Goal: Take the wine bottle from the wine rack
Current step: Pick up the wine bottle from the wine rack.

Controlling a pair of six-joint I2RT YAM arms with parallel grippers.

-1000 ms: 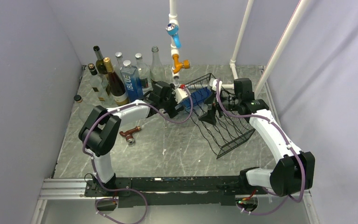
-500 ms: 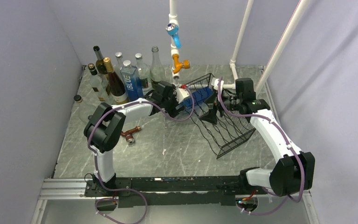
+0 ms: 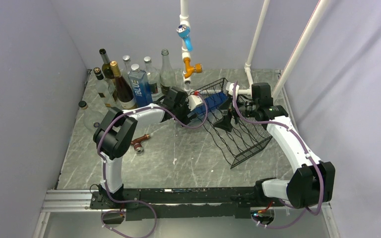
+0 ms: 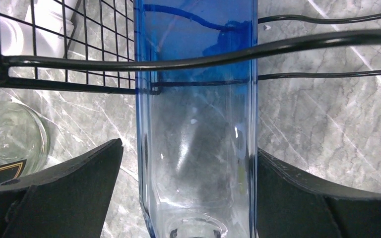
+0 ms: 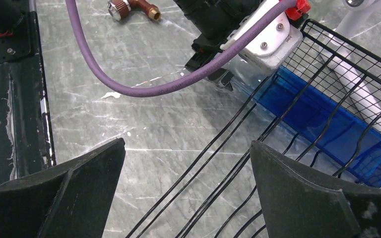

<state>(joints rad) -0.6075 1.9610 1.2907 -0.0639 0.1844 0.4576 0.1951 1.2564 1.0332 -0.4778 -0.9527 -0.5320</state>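
The wine bottle (image 3: pixel 213 103), clear glass turning blue, lies in the black wire wine rack (image 3: pixel 243 136) with its clear end poking out to the left. My left gripper (image 3: pixel 191 106) is at that end. In the left wrist view the bottle (image 4: pixel 196 124) fills the space between my open left gripper (image 4: pixel 188 146); the right finger (image 4: pixel 297 188) touches the glass and the left finger (image 4: pixel 79 183) stands a little off it. My right gripper (image 3: pixel 224 121) hovers over the rack's front wires (image 5: pixel 347 64), open (image 5: pixel 187 142), holding nothing. The bottle's blue part (image 5: pixel 322 116) shows there.
Several upright bottles (image 3: pixel 129 84) stand at the back left. A brass and red pipe fitting (image 3: pixel 139 144) lies on the marble table. A white pipe frame with blue and orange valves (image 3: pixel 185 34) rises behind the rack. Another clear glass bottle (image 4: pixel 10 141) stands beyond the left finger.
My left arm has come down a little and its jaws have narrowed slightly around the bottle. The right arm and the rack have not moved.
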